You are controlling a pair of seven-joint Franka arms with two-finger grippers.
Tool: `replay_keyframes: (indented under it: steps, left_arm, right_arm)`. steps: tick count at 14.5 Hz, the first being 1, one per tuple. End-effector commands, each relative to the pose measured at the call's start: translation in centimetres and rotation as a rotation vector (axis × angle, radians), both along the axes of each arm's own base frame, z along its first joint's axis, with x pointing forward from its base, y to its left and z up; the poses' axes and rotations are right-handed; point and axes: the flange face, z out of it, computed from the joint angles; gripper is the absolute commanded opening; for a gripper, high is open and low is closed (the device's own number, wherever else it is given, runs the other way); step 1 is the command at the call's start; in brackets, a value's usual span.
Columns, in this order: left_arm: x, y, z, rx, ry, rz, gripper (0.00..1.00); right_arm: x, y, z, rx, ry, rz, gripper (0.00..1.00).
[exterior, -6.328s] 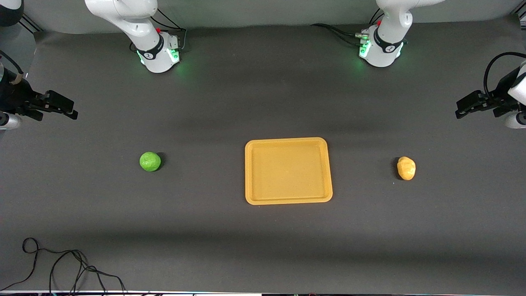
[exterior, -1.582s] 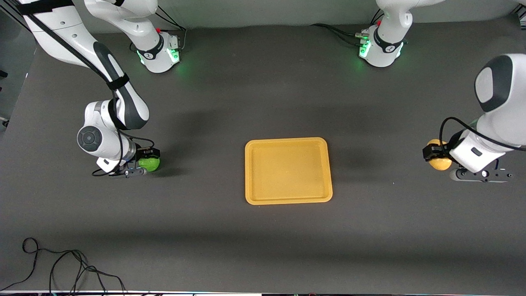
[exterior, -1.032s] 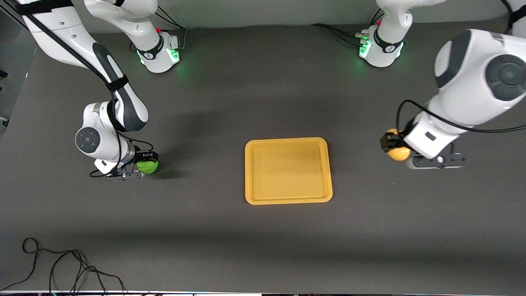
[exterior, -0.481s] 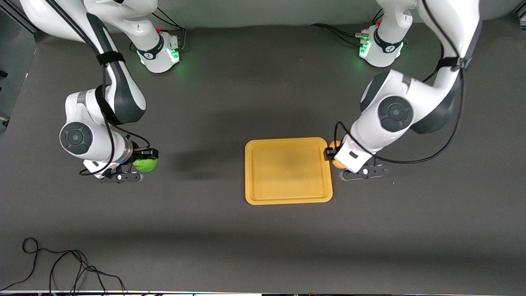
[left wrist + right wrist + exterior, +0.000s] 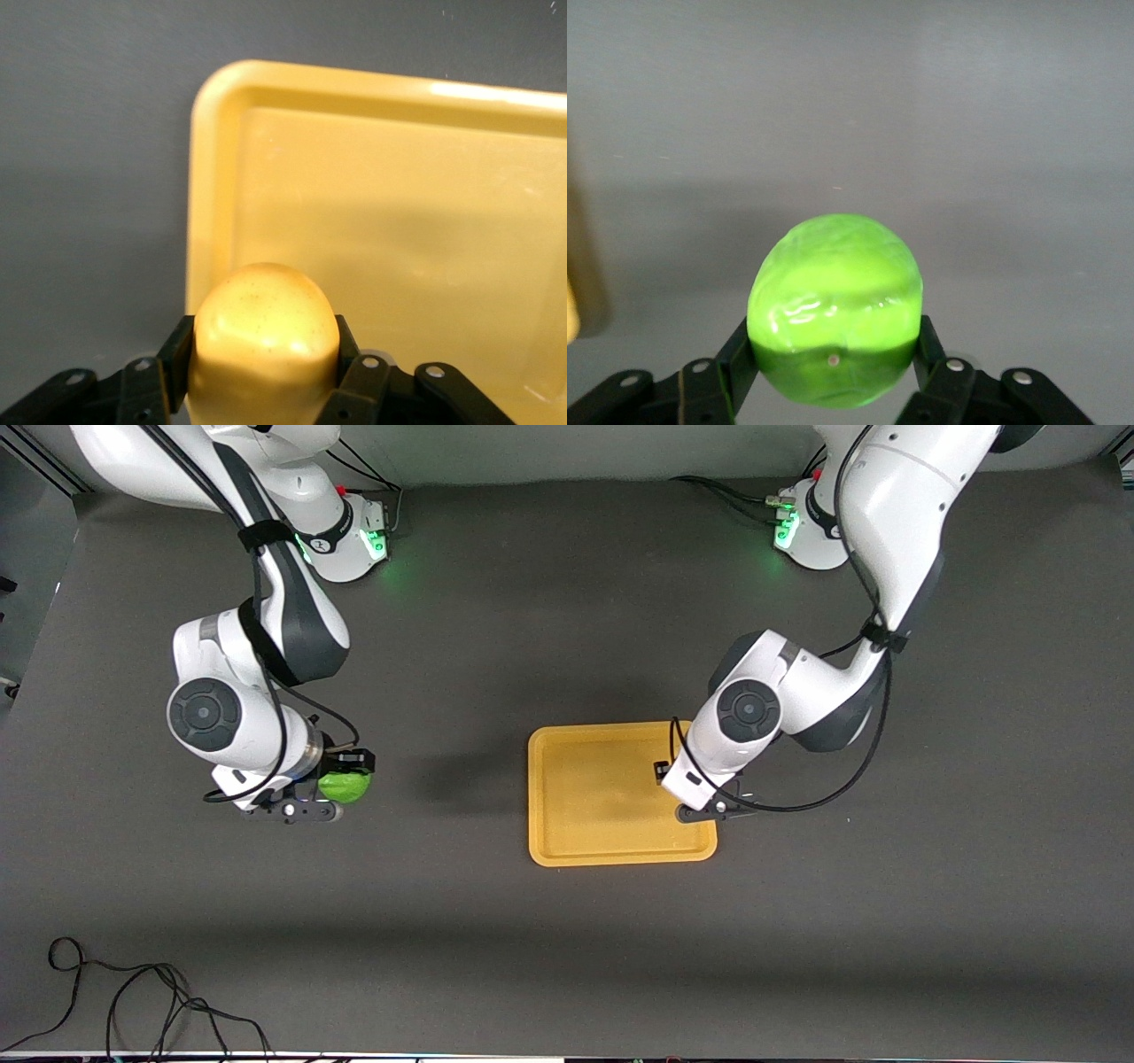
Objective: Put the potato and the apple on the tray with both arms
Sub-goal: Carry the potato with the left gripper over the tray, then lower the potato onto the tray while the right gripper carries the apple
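Observation:
The yellow-orange tray [image 5: 594, 806] lies flat at the table's middle. My left gripper [image 5: 663, 772] hangs over the tray's edge toward the left arm's end. It is shut on the yellow-orange potato [image 5: 266, 328], which the wrist hides in the front view. In the left wrist view the left gripper [image 5: 264, 359] holds the potato above the tray's corner [image 5: 399, 204]. My right gripper [image 5: 350, 778] is shut on the green apple [image 5: 345, 787], over bare table toward the right arm's end, apart from the tray. The right wrist view shows the right gripper [image 5: 833, 359] clamping the apple [image 5: 834, 301].
A loose black cable [image 5: 133, 992] lies in loops near the front camera at the right arm's end of the table. The two green-lit arm bases [image 5: 345, 545] [image 5: 811, 536] stand along the table's edge farthest from the front camera.
My left arm has carried the potato from the left arm's end of the table to over the tray's edge. My right arm has shifted the apple slightly toward the tray.

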Motion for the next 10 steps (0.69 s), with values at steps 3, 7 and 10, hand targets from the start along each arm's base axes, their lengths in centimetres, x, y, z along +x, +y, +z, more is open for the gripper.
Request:
replay_keyframes:
  steps: [3, 7, 10]
  left_arm:
    - [0.5, 0.2, -2.7, 0.020, -0.014, 0.012, 0.00]
    - [0.5, 0.2, -3.8, 0.008, -0.014, 0.017, 0.00]
    - [0.6, 0.2, -4.8, -0.001, -0.014, 0.040, 0.06]
  right_arm:
    - [2.5, 6.1, 0.7, 0.019, -0.007, -0.074, 0.36]
    - [3.9, 10.0, -0.1, 0.088, -0.005, -0.094, 0.36]
    - [4.5, 12.8, -1.9, 0.104, -0.002, -0.106, 0.36]
